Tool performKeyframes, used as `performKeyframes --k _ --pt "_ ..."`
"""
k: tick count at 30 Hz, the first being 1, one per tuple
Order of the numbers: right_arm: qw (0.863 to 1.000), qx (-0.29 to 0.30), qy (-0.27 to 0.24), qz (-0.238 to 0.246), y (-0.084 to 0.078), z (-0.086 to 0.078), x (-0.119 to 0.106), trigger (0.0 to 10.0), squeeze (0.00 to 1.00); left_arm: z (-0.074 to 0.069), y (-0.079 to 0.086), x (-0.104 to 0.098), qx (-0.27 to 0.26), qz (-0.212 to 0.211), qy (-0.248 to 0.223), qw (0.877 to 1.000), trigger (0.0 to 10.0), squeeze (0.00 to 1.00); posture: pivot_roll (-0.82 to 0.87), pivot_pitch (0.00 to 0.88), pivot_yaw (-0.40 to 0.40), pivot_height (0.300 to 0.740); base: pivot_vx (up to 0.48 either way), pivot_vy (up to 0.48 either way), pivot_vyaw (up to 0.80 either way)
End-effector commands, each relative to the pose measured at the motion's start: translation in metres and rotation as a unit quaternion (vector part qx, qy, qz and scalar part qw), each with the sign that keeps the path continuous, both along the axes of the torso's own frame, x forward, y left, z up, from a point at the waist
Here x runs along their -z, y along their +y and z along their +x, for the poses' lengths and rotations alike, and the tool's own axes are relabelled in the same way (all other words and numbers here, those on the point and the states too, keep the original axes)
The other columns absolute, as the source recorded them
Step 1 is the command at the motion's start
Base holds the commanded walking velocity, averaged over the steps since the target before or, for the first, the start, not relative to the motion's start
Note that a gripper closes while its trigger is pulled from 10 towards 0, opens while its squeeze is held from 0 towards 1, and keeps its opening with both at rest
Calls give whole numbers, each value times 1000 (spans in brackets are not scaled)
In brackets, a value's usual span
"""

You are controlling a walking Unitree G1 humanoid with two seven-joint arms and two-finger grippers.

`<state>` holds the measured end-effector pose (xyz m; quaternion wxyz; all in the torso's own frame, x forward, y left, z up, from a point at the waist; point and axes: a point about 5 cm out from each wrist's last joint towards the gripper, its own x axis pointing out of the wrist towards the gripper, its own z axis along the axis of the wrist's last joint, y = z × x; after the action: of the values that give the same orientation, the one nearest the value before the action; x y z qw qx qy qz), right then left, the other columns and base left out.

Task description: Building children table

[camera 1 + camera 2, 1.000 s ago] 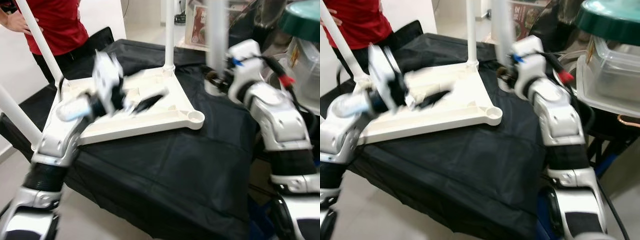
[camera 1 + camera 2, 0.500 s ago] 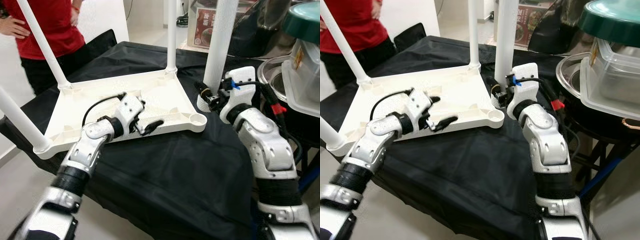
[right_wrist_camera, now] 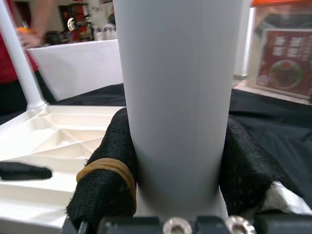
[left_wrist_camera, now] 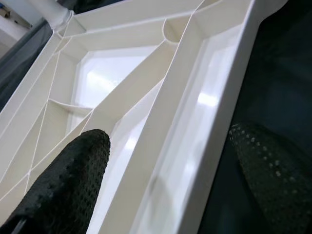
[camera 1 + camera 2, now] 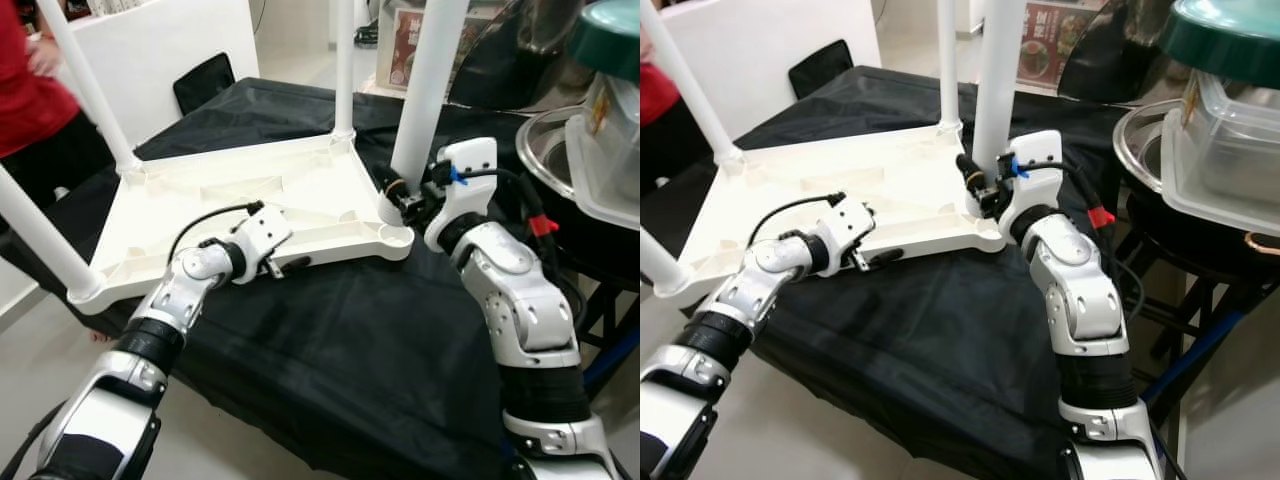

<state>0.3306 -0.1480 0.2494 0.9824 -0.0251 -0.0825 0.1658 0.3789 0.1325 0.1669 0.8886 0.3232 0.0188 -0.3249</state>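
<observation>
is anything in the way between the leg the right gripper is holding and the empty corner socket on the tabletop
Nothing visible. The right gripper holds the white leg upright, its lower end just beside and above the empty corner socket of the upturned tabletop. The left gripper straddles the tabletop's near edge, well clear of that corner.

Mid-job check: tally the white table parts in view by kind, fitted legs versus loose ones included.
Upturned tabletop: 1
Legs standing in their corner sockets: 3
Leg held by the right gripper beside the last corner: 1
Total: 5 parts
</observation>
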Motion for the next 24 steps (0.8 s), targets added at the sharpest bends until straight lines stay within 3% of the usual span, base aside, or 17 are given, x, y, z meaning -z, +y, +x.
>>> performKeyframes --k 1,5,8,11,16,18,19,20,22,23,24 --pt "1000 2 -6 2 0 -3 -4 10000 0 3 1 12 -14 40 20 999 10000 0 -113 71 51 740 0 0 0" --pt "1000 8 -6 3 -2 -5 -5 10000 0 6 -7 20 -25 66 43 997 10000 0 -120 73 53 740 0 0 0" --pt "1000 18 -9 3 -5 -6 -9 10000 0 2 -12 37 -10 100 98 990 10000 0 -137 78 57 740 0 0 0" --pt "1000 21 -10 3 -6 -6 -10 10000 0 1 -12 41 -2 116 109 987 10000 0 -137 78 57 740 0 0 0" --pt "1000 30 -9 0 -10 -5 -12 10000 0 -5 -2 45 83 181 170 965 10000 0 -144 84 59 740 0 0 0" --pt "1000 30 -9 0 -10 -5 -12 10000 0 -5 -2 45 83 181 170 965 10000 0 -144 84 59 740 0 0 0" --pt "999 32 -8 0 -11 -5 -12 10000 0 -7 3 44 107 198 186 956 10000 0 -144 85 59 740 0 0 0" --pt "999 32 -8 0 -11 -5 -12 10000 0 -7 3 44 107 198 186 956 10000 0 -144 85 59 740 0 0 0" --pt "999 35 -6 -2 -13 -5 -13 10000 0 -14 16 38 174 235 222 930 10000 0 -144 89 54 740 0 0 0" --pt "999 35 -6 -2 -13 -5 -13 10000 0 -14 16 38 174 235 222 930 10000 0 -144 89 54 740 0 0 0" --pt "999 36 -5 -3 -15 -5 -14 10000 0 -18 25 33 208 255 240 913 10000 0 -141 92 50 740 0 0 0"
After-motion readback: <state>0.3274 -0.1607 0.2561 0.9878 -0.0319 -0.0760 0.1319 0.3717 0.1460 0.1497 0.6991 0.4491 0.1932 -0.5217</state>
